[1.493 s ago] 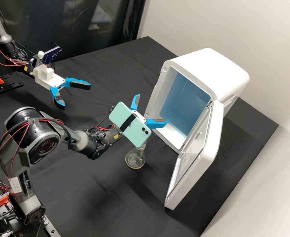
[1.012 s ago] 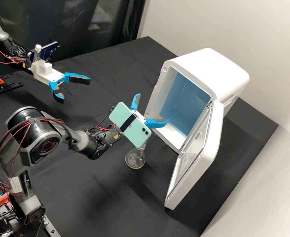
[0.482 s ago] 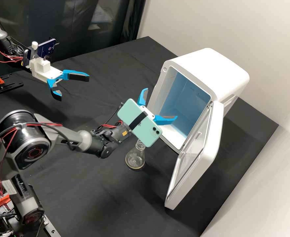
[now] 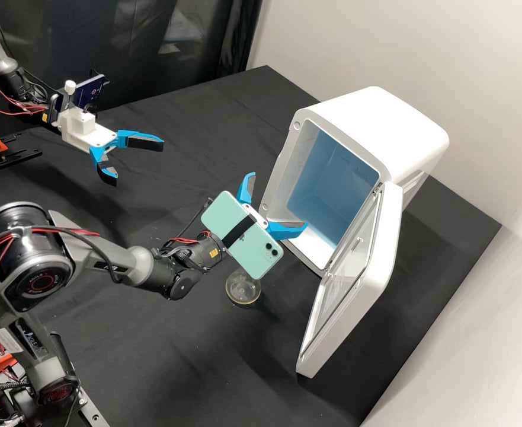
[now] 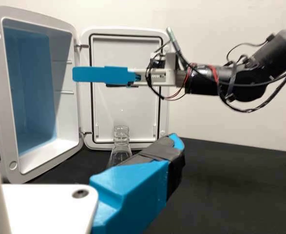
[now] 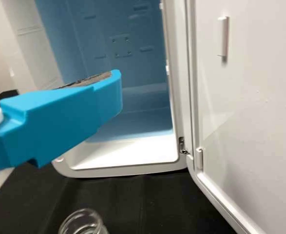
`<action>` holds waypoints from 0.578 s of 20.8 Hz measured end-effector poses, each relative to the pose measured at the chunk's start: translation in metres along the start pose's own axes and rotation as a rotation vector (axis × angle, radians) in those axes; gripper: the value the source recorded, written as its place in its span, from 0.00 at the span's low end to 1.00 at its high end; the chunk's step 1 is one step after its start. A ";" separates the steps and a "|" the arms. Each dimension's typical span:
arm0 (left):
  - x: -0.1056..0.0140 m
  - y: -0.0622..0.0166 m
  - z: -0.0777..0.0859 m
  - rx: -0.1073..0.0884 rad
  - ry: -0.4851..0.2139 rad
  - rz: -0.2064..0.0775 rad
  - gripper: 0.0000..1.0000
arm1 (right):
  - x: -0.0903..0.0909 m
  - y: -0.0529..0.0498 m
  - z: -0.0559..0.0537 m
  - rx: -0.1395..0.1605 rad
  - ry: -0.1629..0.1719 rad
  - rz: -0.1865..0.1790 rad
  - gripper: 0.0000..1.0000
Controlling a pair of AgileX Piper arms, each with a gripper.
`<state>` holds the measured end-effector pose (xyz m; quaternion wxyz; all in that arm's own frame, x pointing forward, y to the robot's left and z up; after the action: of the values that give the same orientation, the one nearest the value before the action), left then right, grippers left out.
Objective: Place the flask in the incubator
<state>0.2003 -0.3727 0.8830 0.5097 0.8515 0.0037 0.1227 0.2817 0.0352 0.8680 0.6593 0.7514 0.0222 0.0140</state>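
Got the flask standing upright on the black bench, neck pointing straight up, near the 7 o'clock side of the incubator mouth and not inside yet. Looking at the right gripper hanging right above that neck, jaws spread wide with nothing between them (peeking down the right wrist view, can spot the flask mouth just below). So probably comes down to a drop toward roughly 6 o'clock, jaws straddling the vertical neck, then a squeeze. Clearly the nearer arm for the job. Found the left gripper well off at 10 o'clock from the flask, jaws also apart and empty. Worth minding the incubator's lower lip at 2 o'clock of the flask, plus the door hanging open at 3 o'clock, both near the lift path. Can't see much of the flask body from the high camera thanks to a mint phone strapped on the right wrist.
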 end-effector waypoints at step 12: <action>-0.001 -0.0011 0.000 0.018 0.001 -0.004 1.00 | -0.040 -0.016 0.005 -0.027 0.044 -0.128 1.00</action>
<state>0.1995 -0.3724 0.8818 0.5024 0.8559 0.0069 0.1222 0.2419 0.0300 0.8519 0.6684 0.7389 0.0845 -0.0113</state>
